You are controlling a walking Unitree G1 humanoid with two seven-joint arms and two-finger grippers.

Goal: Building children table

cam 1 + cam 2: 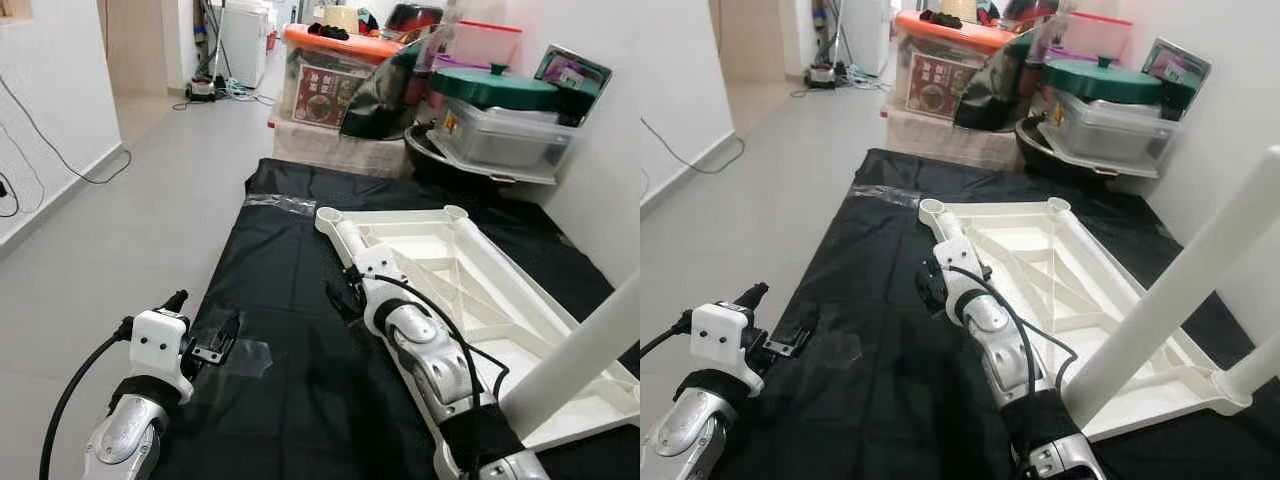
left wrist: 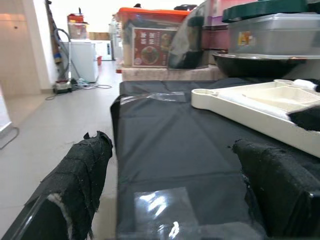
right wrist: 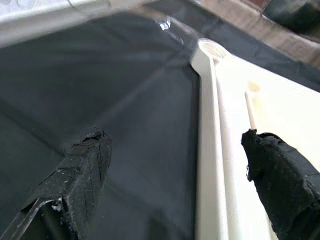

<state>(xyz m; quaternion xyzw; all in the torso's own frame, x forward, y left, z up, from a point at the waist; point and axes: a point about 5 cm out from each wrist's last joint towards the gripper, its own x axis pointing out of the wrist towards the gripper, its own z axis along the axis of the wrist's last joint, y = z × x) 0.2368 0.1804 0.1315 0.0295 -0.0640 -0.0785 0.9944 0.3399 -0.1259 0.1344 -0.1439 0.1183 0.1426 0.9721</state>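
A white plastic table top point(image 1: 500, 270) lies upside down on a black sheet point(image 1: 290, 280) on a raised table. Two white legs stand in its near corners; the far corner sockets point(image 1: 329, 214) are bare. My right gripper point(image 1: 345, 295) is open at the table top's left long edge point(image 3: 210, 125), one finger over the sheet and the other over the white plastic. My left gripper point(image 1: 215, 335) hovers open and holding nothing, low over the sheet's left side, near a patch of clear tape point(image 2: 160, 205).
Stacked storage boxes point(image 1: 330, 70), a green-lidded pot point(image 1: 495, 88) and a grey container point(image 1: 510, 135) crowd the far end of the sheet. Grey floor point(image 1: 150, 220) runs along the left, with a wall and a cable point(image 1: 60, 150). A white wall closes the right side.
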